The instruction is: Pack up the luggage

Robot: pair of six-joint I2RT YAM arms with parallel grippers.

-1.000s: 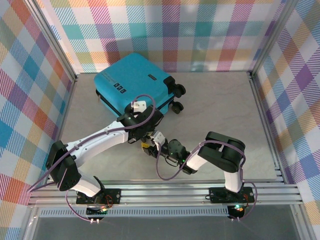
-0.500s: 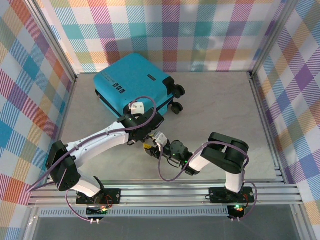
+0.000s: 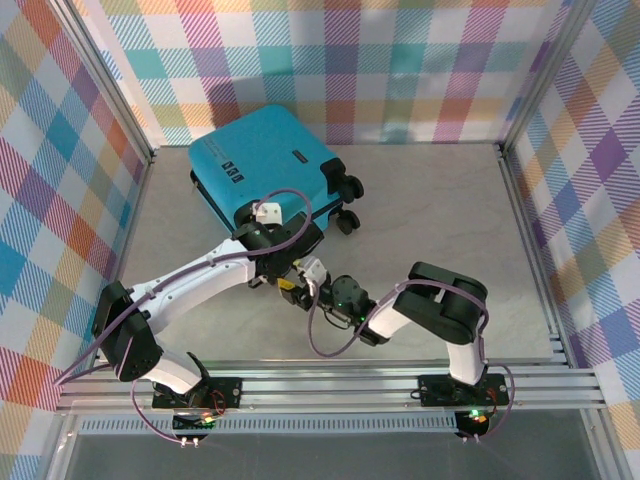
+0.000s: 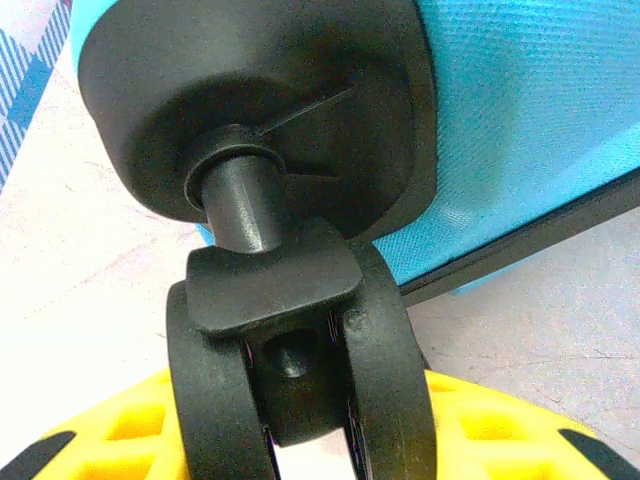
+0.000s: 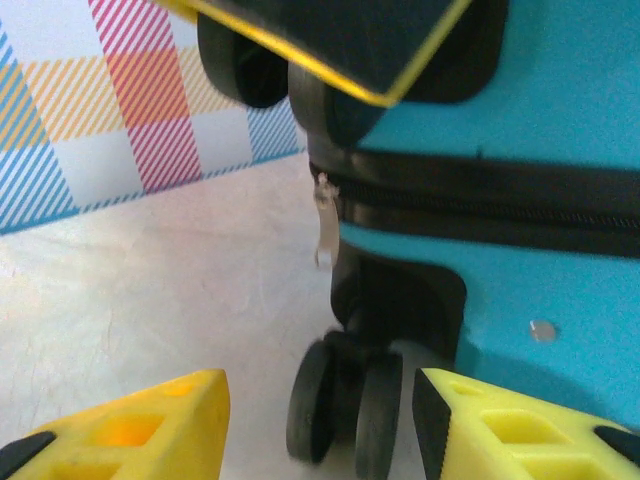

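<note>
The luggage (image 3: 262, 165) is a turquoise hard-shell suitcase lying closed at the back left of the table. My left gripper (image 3: 281, 266) is at its near corner. In the left wrist view a black double wheel (image 4: 290, 360) fills the gap, with my left gripper (image 4: 300, 425) shut on it and both yellow fingers (image 4: 120, 435) against its sides. My right gripper (image 3: 300, 284) sits just beside it, low over the table. In the right wrist view my right gripper (image 5: 320, 405) is open, and another black wheel (image 5: 345, 400) stands ahead between its fingers, untouched. A zipper pull (image 5: 325, 225) hangs from the black zipper edge.
Two more wheels (image 3: 347, 200) stick out on the suitcase's right side. Plaid walls and metal posts close in the table (image 3: 440, 210) on three sides. Open tabletop lies to the right of the suitcase. Purple cables loop over both arms.
My left gripper's fingers have closed in on the wheel. The suitcase has turned a little clockwise. My right gripper has barely moved.
</note>
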